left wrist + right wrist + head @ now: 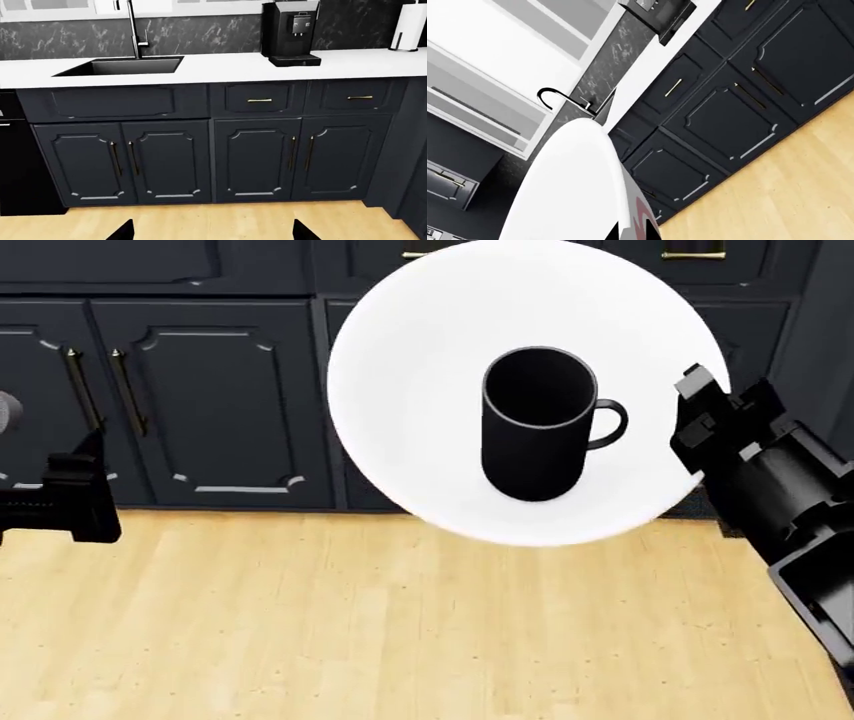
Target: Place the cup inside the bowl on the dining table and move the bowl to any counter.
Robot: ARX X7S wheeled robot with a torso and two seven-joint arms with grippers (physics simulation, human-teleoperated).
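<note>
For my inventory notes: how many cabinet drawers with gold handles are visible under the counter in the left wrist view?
2: the middle drawer below the coffee machine, and the end drawer below the paper towel roll. Others may lie outside the picture.

Cup (537, 425) – tall matte black mug, upright inside the bowl (400, 380), thin loop handle pointing toward the right arm's side, standing about mid-bowl. Bowl is wide, plain white, round and shallow, held up in the air over the wood floor in front of dark cabinet doors, its rim at the right gripper's side; right wrist view shows its white underside (570, 185) close up. Counter (220, 67) – white top with black inset sink, dark veined backsplash, above the cabinets.
</note>
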